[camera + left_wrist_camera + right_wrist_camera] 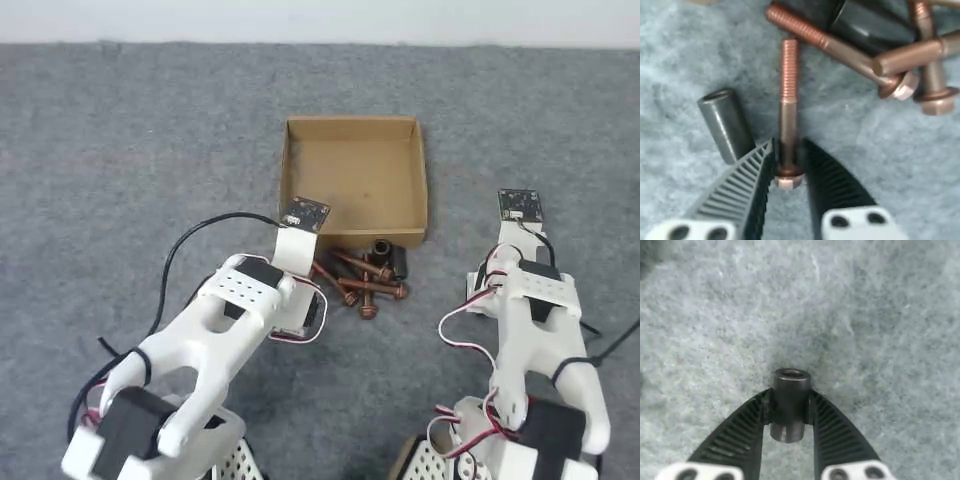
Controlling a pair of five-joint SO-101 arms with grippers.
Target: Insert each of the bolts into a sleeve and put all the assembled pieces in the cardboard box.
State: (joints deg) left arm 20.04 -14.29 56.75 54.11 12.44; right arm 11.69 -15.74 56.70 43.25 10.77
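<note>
bolt pile (372, 286) — partly under left arm (245, 300), sleeve (869, 26) beside it

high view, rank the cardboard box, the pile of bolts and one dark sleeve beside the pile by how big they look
1. cardboard box, by far the largest
2. pile of bolts
3. dark sleeve, the smallest

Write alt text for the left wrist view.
The left pincer is closing around a copper bolt near its head, threads pointing away, against grey carpet. A dark sleeve lies beside it; more bolts and another sleeve are piled farther off.
</note>
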